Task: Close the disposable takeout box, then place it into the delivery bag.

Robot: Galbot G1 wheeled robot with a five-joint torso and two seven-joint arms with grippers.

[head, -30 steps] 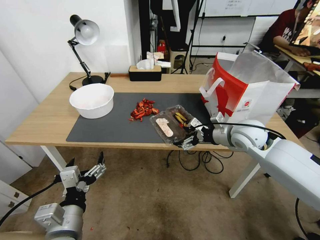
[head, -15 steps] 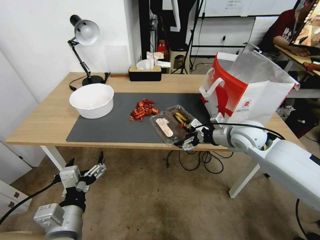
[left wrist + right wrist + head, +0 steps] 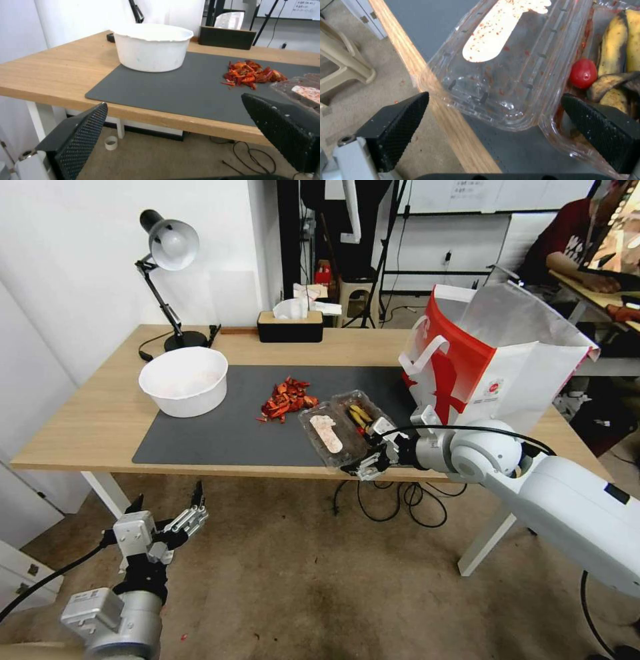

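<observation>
The disposable takeout box lies open on the black mat near the table's front edge. Its lid half with a pale pinkish label lies flat. The other half holds banana pieces and a small red tomato. My right gripper is at the box's near end and is open; in the right wrist view the gripper has the lid's end between its spread fingers. The delivery bag stands open just to the right of the box. My left gripper hangs open, low in front of the table.
A white round bowl sits at the mat's left end, and a pile of red scraps lies mid-mat. A desk lamp and a tissue box stand at the back. Cables hang under the table edge.
My right gripper has edged left along the table's front edge, closer under the box's lid half. The left arm has risen slightly.
</observation>
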